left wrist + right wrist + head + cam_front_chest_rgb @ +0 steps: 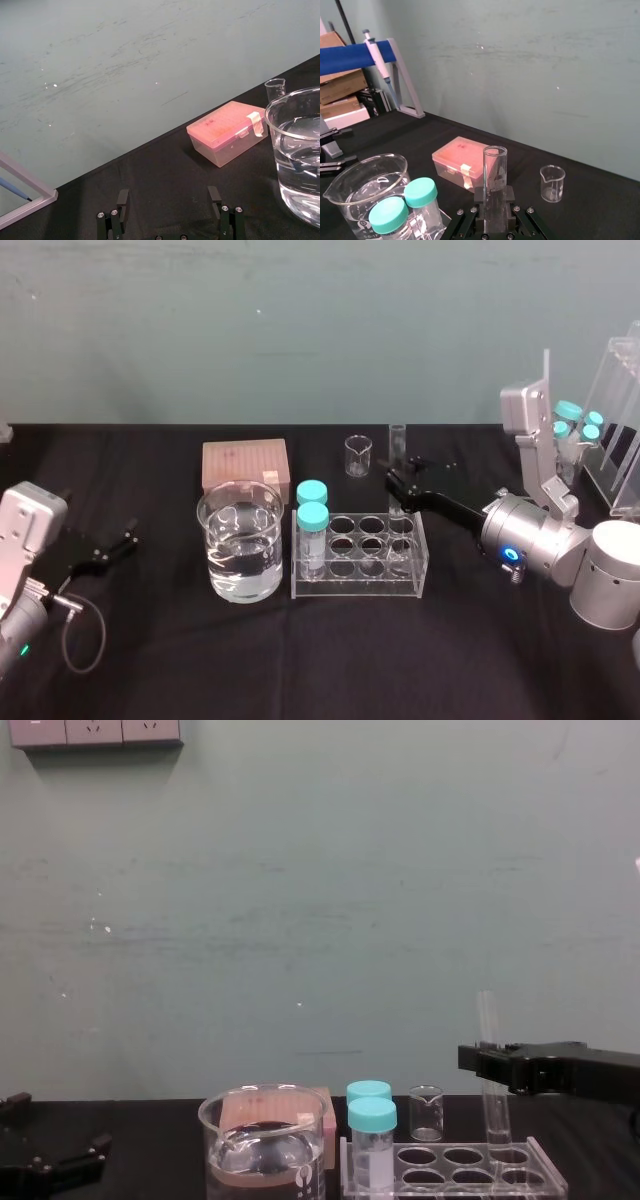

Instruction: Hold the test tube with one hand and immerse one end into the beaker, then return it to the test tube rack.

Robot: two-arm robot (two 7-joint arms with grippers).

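Observation:
The test tube point(398, 465) stands upright in a back right hole of the clear test tube rack point(360, 586) at mid-table. My right gripper point(401, 486) reaches in from the right and is shut on the test tube partway up. In the right wrist view both fingers point(479, 196) press the test tube point(494, 182). From the chest, the right gripper point(492, 1065) grips the test tube point(488, 1020) above the rack point(450, 1176). The beaker point(240, 540), about half full of clear liquid, stands just left of the rack. My left gripper point(110, 548) rests open at the table's left.
Two teal-capped vials point(312, 510) stand in the rack's left holes. A pink box point(245, 462) and a tiny beaker point(358, 455) sit behind. More teal-capped vials point(577, 420) and a clear stand point(620, 430) are at the far right.

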